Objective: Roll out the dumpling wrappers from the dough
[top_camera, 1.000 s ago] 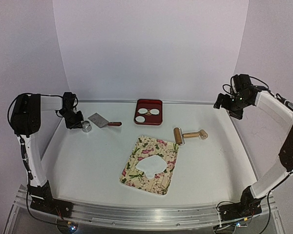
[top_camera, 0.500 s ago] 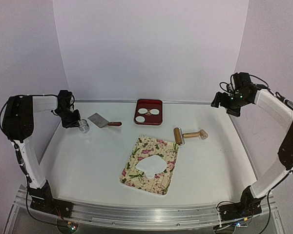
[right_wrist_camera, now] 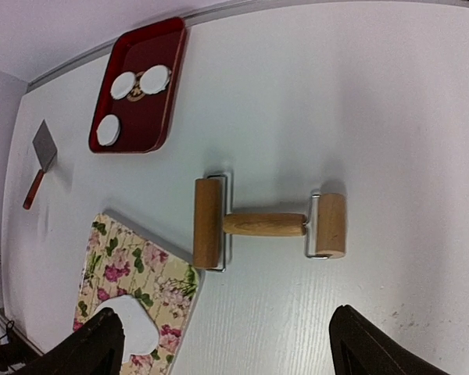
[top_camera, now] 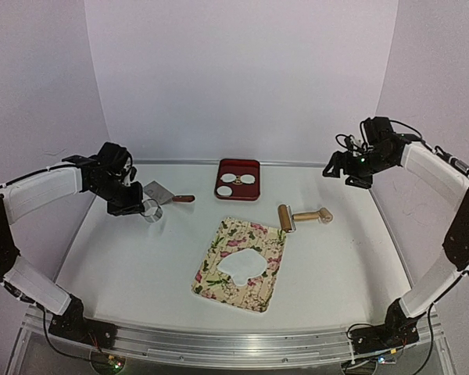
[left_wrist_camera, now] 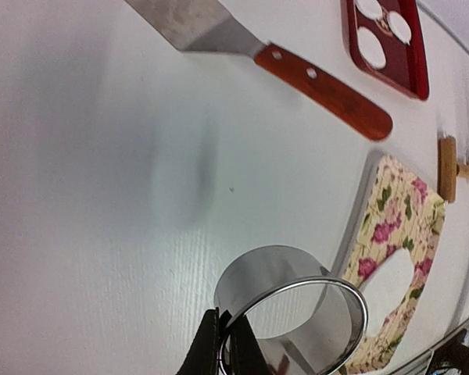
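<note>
My left gripper (top_camera: 143,208) is shut on the wall of the small metal ring (top_camera: 151,211), which it holds over the table left of the floral mat (top_camera: 219,251); its fingertips (left_wrist_camera: 223,344) pinch the ring (left_wrist_camera: 297,308) at the rim. The dough (top_camera: 245,266) lies as a ragged white sheet on the mat. Round dumpling wrappers (top_camera: 233,178) sit in the red tray (top_camera: 238,197); three of these wrappers (right_wrist_camera: 123,84) show in the right wrist view. My right gripper (top_camera: 340,167) hangs open and empty above the far right of the table, over the rolling pin (right_wrist_camera: 262,224).
A wooden double-ended rolling pin (top_camera: 303,216) lies just right of the mat's far corner. A metal spatula (top_camera: 168,194) with a red-brown handle lies left of the tray, close behind the ring. White walls close off the back and both sides.
The left arm has swung from the far left edge inward and nearer, carrying the ring to just in front of the spatula. The right gripper has drifted a little to the left.
</note>
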Controlling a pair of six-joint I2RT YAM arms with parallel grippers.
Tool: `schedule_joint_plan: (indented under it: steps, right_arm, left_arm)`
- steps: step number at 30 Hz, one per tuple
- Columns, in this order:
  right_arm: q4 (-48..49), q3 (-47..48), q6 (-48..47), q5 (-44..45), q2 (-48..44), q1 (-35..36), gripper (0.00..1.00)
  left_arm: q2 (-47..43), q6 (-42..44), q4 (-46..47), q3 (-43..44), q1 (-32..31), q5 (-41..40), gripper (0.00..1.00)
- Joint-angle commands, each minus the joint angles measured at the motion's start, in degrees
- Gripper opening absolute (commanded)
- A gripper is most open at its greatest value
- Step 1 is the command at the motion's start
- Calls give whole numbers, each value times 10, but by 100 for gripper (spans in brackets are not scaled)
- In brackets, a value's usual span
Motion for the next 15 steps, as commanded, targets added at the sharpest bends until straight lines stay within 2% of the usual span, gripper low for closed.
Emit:
schedule_joint_plan:
  steps: [1, 7, 15]
  right_arm:
    - [-6, 30, 29, -16, 25, 71, 90]
    - [-3, 45, 105, 24, 75, 186, 86]
    - [26, 5, 192, 56, 74, 239, 81]
  left_arm:
    - [-11, -75, -36, 4, -79, -25, 0]
    - [79, -94, -42, 86, -202, -32, 0]
    - [196, -82, -4, 165, -287, -5, 0]
